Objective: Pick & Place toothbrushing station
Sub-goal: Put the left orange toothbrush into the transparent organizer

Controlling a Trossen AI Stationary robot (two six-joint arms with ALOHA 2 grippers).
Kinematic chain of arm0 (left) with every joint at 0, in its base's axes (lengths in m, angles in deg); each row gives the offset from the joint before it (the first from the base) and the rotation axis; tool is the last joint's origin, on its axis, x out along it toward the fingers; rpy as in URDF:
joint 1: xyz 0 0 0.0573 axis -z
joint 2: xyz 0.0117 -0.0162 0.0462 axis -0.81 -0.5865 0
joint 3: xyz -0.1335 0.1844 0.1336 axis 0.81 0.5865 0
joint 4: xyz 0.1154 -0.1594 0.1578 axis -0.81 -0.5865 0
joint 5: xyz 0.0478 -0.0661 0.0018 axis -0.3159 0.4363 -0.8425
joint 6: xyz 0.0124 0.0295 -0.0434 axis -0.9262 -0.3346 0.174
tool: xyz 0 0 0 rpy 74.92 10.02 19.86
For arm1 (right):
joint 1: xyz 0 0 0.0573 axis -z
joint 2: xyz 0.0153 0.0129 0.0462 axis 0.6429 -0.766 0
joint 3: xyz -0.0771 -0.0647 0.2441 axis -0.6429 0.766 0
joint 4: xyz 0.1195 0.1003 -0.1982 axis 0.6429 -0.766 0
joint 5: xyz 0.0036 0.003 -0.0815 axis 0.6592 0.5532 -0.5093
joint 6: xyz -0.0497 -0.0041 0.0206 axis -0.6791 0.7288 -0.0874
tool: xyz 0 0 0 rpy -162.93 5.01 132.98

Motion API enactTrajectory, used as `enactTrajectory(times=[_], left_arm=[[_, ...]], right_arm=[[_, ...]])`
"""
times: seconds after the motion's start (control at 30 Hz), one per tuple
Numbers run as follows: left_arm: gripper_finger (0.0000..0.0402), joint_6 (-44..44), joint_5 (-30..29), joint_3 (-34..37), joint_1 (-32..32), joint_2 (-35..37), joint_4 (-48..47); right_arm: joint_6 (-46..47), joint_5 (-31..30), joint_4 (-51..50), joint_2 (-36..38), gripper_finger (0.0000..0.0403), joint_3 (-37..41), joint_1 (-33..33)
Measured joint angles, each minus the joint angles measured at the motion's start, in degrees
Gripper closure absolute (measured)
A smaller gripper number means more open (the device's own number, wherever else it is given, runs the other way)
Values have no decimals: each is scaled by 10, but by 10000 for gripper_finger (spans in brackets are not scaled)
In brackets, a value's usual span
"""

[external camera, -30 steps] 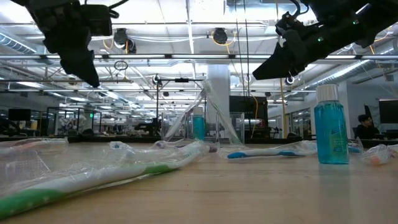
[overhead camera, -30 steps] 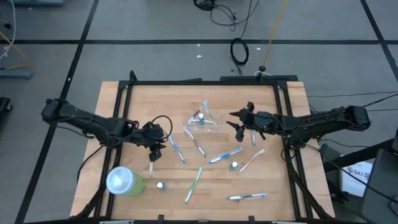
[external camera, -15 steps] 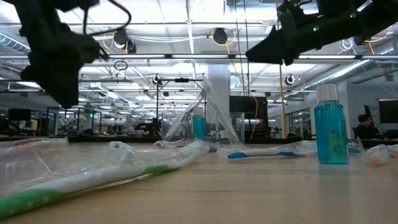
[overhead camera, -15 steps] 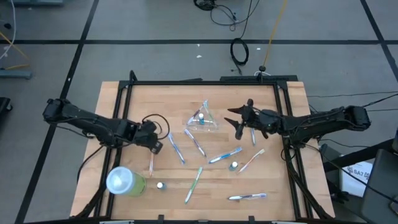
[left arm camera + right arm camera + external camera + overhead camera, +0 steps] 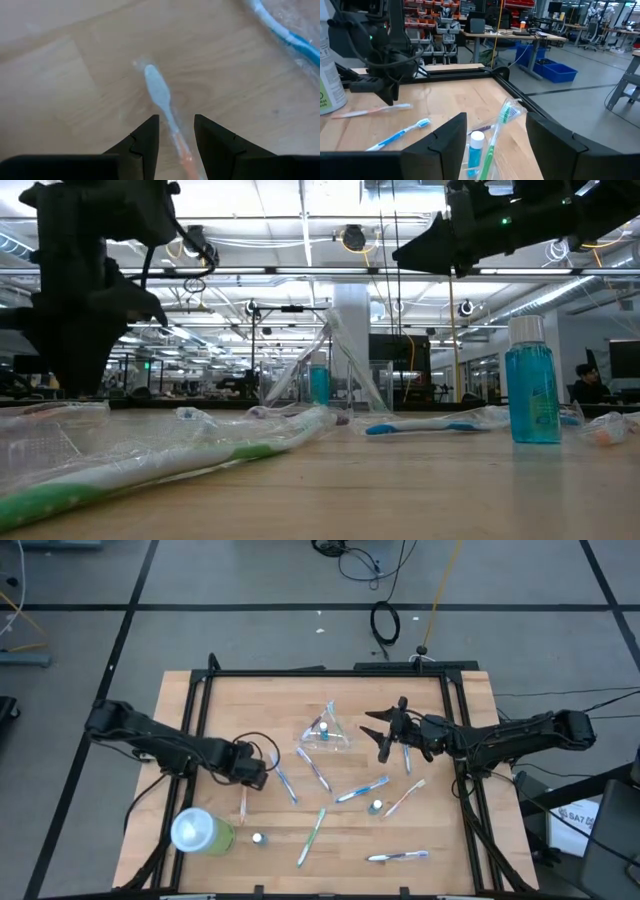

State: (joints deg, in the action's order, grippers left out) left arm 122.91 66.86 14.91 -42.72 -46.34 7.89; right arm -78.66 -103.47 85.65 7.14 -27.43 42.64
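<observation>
The left pincer point(image 5: 174, 131) hangs low over the pink brush point(image 5: 162, 102), its fingers parted narrowly with the thin handle running between them, not yet gripped. The likeliest slip is a miss: the handle is slim and smooth and lies flat on the counter point(image 5: 220, 715), so closing fingers could skid it sideways or pinch only its thin crinkly clear wrapper. The right pincer point(image 5: 383, 730) hovers wide and empty beside the cup point(image 5: 325, 732), a clear hard plastic thing with a small blue tube and a green brush in it; a careless reach could knock it over. More wrapped brushes lie scattered on the pale wood, one of them right by the cup.
</observation>
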Motion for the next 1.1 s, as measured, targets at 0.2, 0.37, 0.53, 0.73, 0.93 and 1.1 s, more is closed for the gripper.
enactTrajectory(times=[0.2, 0.37, 0.53, 0.73, 0.93, 1.1], left_arm=[[273, 11, 11, 0, 0, -32, 3], [273, 22, 17, 0, -1, -56, 3], [273, 4, -2, 0, -1, -68, 4], [273, 0, -16, 0, -4, -67, 3], [300, -9, -18, 0, -4, -67, 3], [342, -8, -24, 0, -4, -67, 3]], right_arm=[[1, 0, -2, 0, 206, 0, 0], [1, 0, -5, 0, 206, 0, 0], [1, 1, -7, 0, 206, 0, 0], [1, 1, -8, 0, 206, 0, 0], [1, 1, -8, 0, 206, 0, 0], [1, 1, -7, 0, 206, 0, 0]])
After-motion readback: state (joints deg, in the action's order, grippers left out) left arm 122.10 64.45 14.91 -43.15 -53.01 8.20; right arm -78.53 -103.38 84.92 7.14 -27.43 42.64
